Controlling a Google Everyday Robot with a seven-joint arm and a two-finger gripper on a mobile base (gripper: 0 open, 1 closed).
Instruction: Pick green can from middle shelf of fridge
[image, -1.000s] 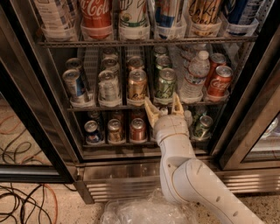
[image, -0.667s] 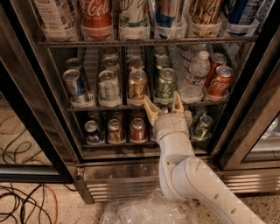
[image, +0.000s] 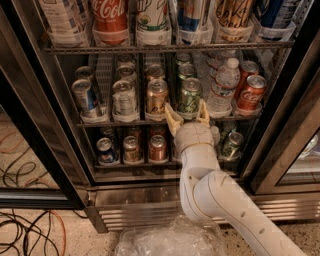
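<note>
Your tool (image: 188, 116) hangs spread open just below the mottled green soda can (image: 190, 97), which stands at the front of the grey wire middle shelf (image: 131, 123). If you drive in low, it could snag the rack or nudge the gold-tan can (image: 157, 96).

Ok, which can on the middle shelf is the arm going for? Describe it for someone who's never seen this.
In the black-framed drinks fridge, find the grey wire middle shelf holding short cans. In its front row, just above the robot's open tan-fingered gripper, stands the green can: green with pale mottling, between a gold-tan can and a clear water bottle.
</note>
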